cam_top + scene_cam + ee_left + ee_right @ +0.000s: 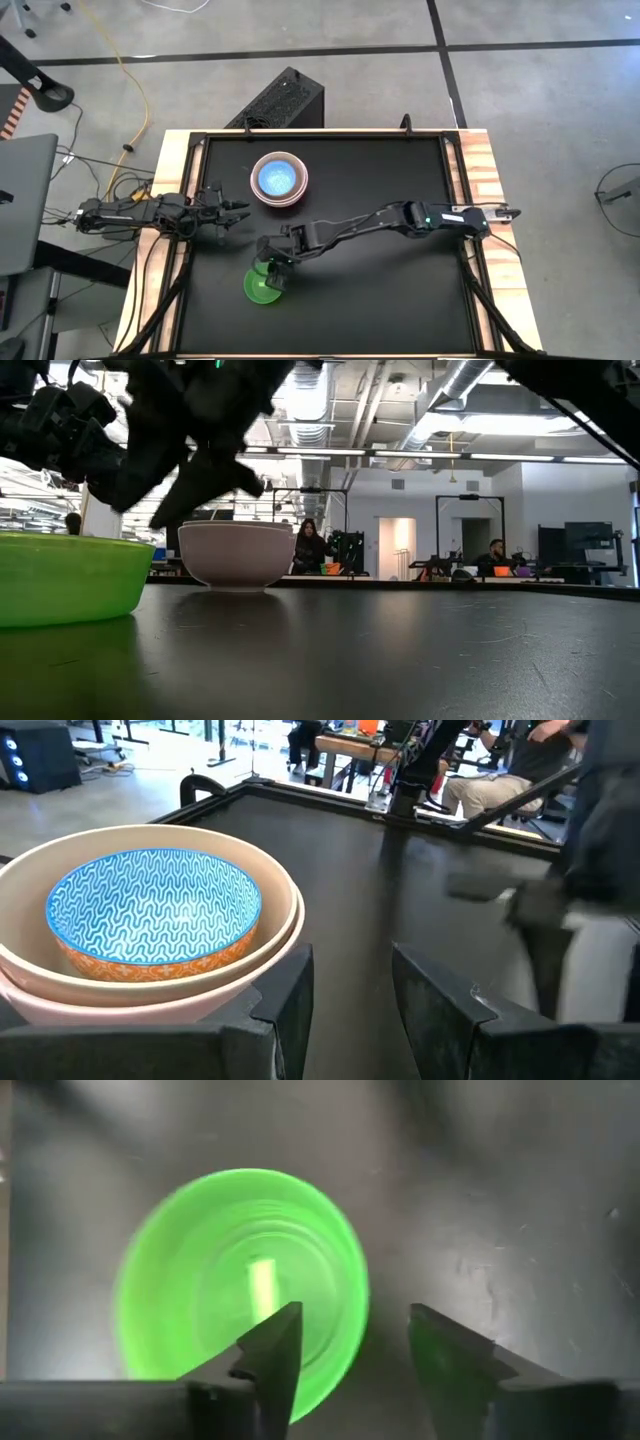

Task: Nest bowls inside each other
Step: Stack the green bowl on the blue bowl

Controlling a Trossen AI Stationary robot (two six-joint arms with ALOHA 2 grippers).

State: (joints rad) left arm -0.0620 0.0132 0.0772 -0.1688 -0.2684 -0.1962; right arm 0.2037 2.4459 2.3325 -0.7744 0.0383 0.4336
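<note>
A green bowl (pixel 262 287) (pixel 210 1280) rests on its base on the black table, near the front and left of centre. My right gripper (pixel 273 268) (pixel 350 1360) hovers open just above it, tilted downward, with the bowl's rim below the gap between its fingers. Farther back stands a stack: a blue patterned bowl (pixel 150 910) inside a cream bowl (pixel 275 915), which sits in a pink bowl (pixel 150 1012). The stack (pixel 279 178) (pixel 235 555) stands upright. My left gripper (pixel 238 211) (pixel 350 990) waits open at the table's left edge, pointing level toward the stack.
The black table (pixel 400 300) has a raised frame around its edge. To the right of both bowls lies bare table surface. My right arm (pixel 400 218) reaches across the middle from the right edge. People sit in the room beyond the table's far edge.
</note>
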